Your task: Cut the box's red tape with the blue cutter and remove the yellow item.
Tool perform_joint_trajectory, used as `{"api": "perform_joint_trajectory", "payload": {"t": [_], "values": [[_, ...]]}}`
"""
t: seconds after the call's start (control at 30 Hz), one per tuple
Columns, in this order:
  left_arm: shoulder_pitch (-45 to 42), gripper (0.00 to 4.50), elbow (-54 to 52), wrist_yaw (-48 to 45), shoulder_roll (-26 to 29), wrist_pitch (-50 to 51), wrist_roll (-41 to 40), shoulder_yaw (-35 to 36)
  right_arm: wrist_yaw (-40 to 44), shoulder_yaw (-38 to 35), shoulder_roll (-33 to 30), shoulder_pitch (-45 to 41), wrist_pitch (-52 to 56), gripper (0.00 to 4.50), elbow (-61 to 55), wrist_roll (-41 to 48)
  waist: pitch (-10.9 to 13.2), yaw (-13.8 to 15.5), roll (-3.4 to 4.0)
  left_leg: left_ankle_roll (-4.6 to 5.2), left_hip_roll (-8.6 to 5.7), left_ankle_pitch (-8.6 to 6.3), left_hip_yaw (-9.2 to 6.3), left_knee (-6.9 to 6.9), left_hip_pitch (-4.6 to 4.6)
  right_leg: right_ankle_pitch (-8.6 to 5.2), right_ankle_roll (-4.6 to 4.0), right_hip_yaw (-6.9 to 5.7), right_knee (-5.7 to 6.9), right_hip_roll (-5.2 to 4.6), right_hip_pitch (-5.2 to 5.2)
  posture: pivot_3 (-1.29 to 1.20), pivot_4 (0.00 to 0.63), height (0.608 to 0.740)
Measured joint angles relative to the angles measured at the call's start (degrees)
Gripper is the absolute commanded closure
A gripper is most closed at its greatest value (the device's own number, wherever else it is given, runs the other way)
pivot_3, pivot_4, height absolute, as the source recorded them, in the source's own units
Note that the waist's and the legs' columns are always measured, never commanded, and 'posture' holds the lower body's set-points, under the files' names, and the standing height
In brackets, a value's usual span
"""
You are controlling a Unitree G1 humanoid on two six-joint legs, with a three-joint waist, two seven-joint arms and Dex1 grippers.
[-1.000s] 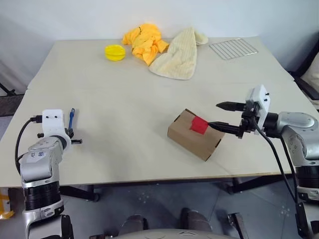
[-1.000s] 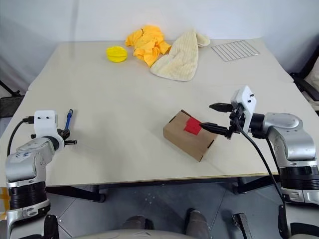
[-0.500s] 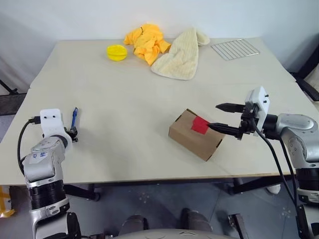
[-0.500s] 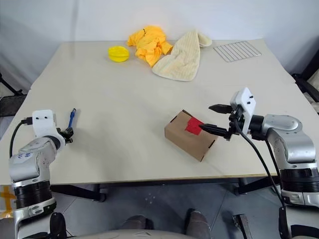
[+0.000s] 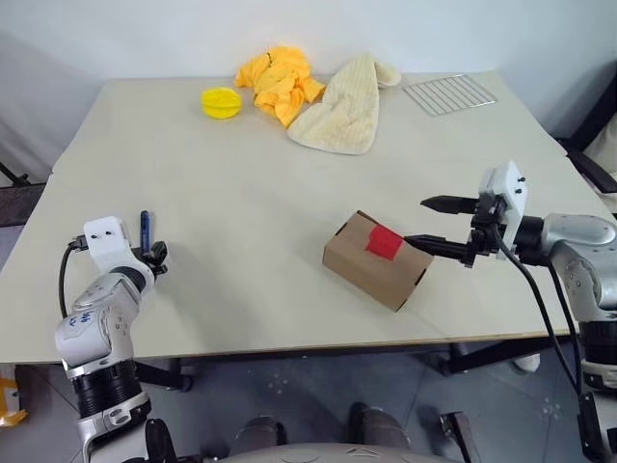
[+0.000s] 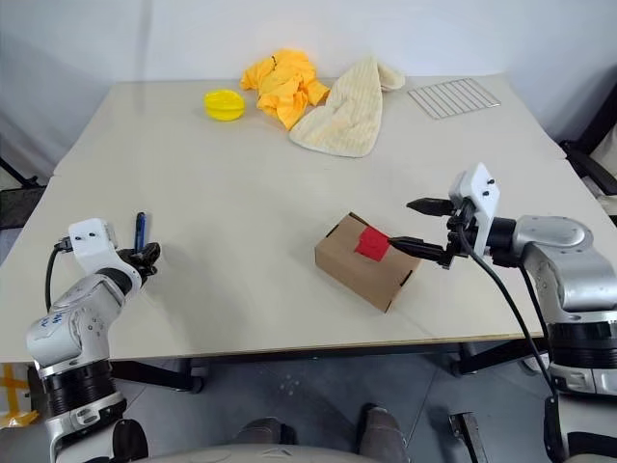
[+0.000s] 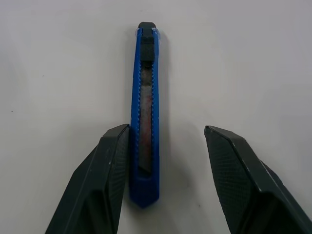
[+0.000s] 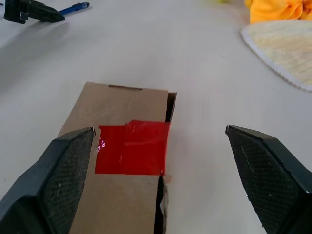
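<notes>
While your left gripper straddles the blue cutter at lower left with spread jaws, one finger touches it; closing off-centre could skid it. Your right gripper gapes beside the box and red tape, centre-right.

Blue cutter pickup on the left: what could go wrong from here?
The blue cutter lies flat, off-centre between the open left gripper fingers, hard against one; closing could push or roll it rather than pinch it. The right gripper is wide open beside the box and red tape, so the unheld box may slide during cutting.
</notes>
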Motion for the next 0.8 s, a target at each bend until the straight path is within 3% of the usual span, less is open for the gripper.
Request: {"api": "perform_joint_trajectory", "payload": {"t": [0.33,0.5,0.8], "values": [[-1.8,1.92,1.6,2.4,-0.1,1.7,-1.1,1.3,0.5,0.0,0.0,0.0,0.6,0.00,0.0,-0.1,0.0,0.0,0.01,0.00,0.00,0.00,0.00,0.00,0.05,-0.01,-0.03,0.03,0.08,0.00,0.01,0.00,0.150,0.740],[-2.7,3.41,1.9,4.8,-1.3,2.7,-3.1,5.4,0.6,0.0,0.0,0.0,0.6,0.00,0.0,-0.1,0.0,-0.4,0.02,-0.01,0.01,0.00,0.03,0.00,0.12,-0.03,-0.06,0.07,0.17,0.00,0.01,0.00,0.150,0.740],[-2.9,3.41,1.9,5.7,-0.3,4.5,-3.4,5.0,0.6,0.0,0.0,0.0,0.7,0.00,0.0,-0.1,0.0,-0.5,0.03,-0.01,0.01,0.00,0.05,-0.01,0.14,-0.03,-0.07,0.10,0.18,0.00,0.01,0.00,0.150,0.740]]}}
